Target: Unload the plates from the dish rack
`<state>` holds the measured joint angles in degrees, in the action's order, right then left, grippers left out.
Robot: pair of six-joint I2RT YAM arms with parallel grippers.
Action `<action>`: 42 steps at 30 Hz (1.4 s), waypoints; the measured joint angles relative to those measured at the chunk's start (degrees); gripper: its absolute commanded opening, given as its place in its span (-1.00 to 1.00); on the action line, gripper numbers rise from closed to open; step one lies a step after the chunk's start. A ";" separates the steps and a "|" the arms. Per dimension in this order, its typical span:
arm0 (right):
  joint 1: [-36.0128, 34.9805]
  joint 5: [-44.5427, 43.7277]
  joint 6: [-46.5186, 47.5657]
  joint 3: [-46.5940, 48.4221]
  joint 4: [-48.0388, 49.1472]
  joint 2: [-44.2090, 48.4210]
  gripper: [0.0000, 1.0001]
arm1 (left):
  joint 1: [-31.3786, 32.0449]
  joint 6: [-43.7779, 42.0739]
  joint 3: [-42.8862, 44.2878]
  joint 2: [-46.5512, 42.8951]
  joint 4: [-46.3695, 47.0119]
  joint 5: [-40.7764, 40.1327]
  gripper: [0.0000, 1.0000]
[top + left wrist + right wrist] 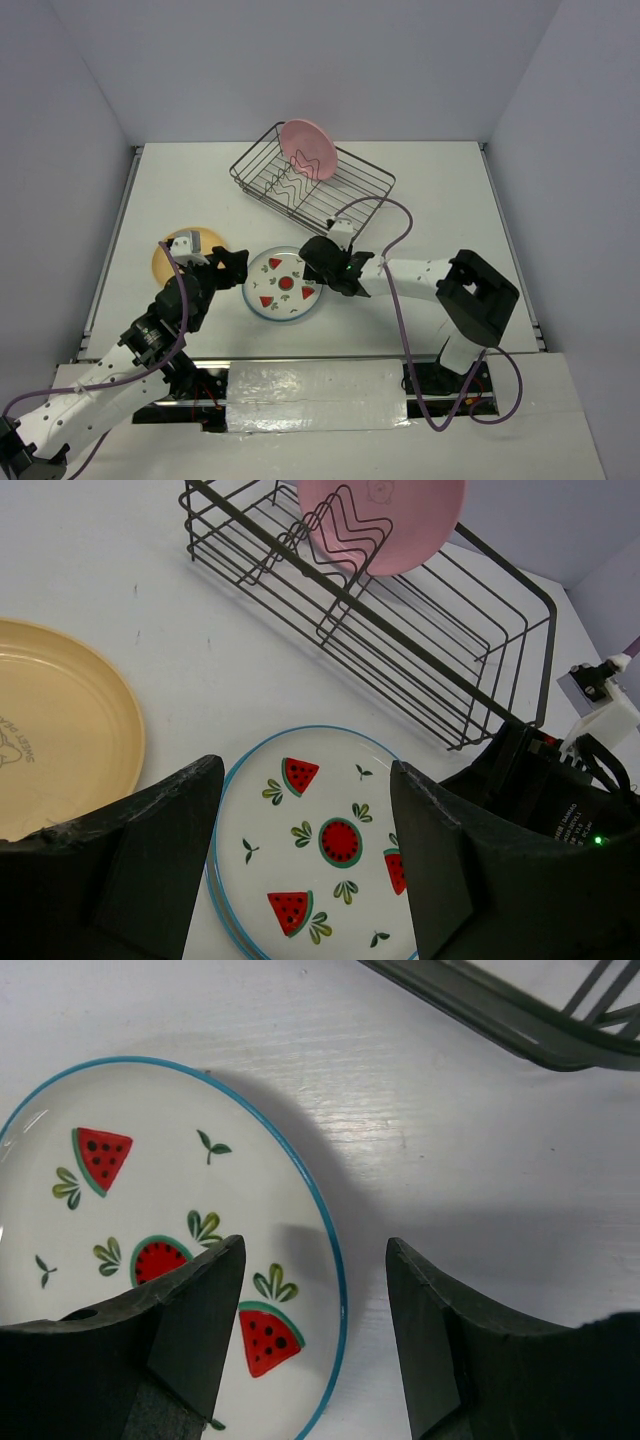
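From above, 1 pink plate (308,150) stands in the dish rack (345,190). A fruit-print plate (283,284) and a tan plate (210,240) lie on the worktop (450,200), with the left end effector (234,266) and right end effector (318,268) flanking the fruit-print one. Left wrist view: fingers (130,860) spread, empty. Right wrist view: likewise spread, over that plate's rim. The pink plate seems next, calling for a pinch on its upper edge.
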<state>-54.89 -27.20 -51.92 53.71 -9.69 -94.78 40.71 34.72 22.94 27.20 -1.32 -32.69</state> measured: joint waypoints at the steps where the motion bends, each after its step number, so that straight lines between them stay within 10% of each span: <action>1: 0.00 -0.46 0.39 0.04 -0.63 0.07 0.32 | 0.00 0.00 0.00 0.00 0.00 0.00 0.59; 18: 10.40 4.90 45.72 22.16 3.58 15.82 0.13 | 0.00 -0.15 0.44 1.90 0.11 3.21 0.61; 22: 19.80 7.98 52.83 30.88 6.36 8.87 0.19 | 0.00 -0.35 0.90 3.13 0.33 4.90 0.99; 42: 25.66 14.38 71.01 55.10 9.90 -30.56 0.13 | 0.31 -0.02 2.16 1.05 2.38 12.07 0.97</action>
<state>-29.23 -12.82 19.09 108.81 0.21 -125.34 41.01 34.70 25.10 28.25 1.06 -20.62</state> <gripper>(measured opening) 0.581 0.985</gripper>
